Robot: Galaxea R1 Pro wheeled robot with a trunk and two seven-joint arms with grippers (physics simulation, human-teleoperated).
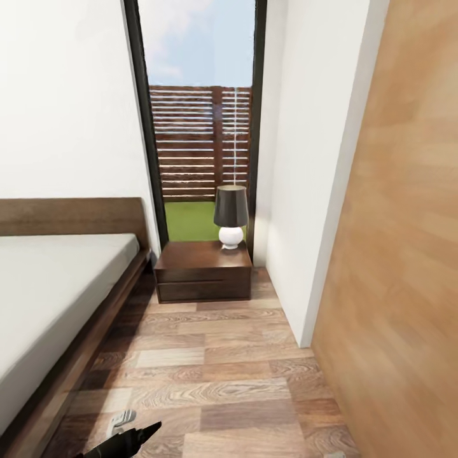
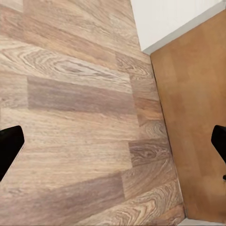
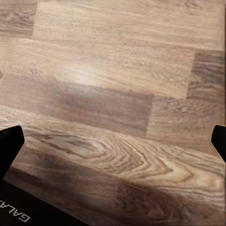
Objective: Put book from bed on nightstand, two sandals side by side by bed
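Note:
The bed (image 1: 57,280), with its light-grey mattress and dark wooden frame, lies at the left of the head view. Beside its headboard-end corner stands the nightstand (image 1: 203,270), dark brown, bearing a lamp (image 1: 230,216) with a dark shade and a white round base. Its top is otherwise bare. The book shows in part at the bottom left of the right wrist view, and what looks like a sandal lies on the floor by the bed in the head view. My left gripper (image 2: 115,146) hangs open over bare wooden floor, nothing between its fingers. Over the floor as well, my right gripper (image 3: 115,141) is open and holds nothing. A dark part of my left arm (image 1: 130,437) shows at the bottom of the head view.
A strip of wooden floor (image 1: 216,375) runs between the bed and a wood-panelled wall (image 1: 401,254) on the right, leading to the nightstand. A white wall corner (image 1: 305,222) juts in on the right. Behind the nightstand is a tall window (image 1: 200,127).

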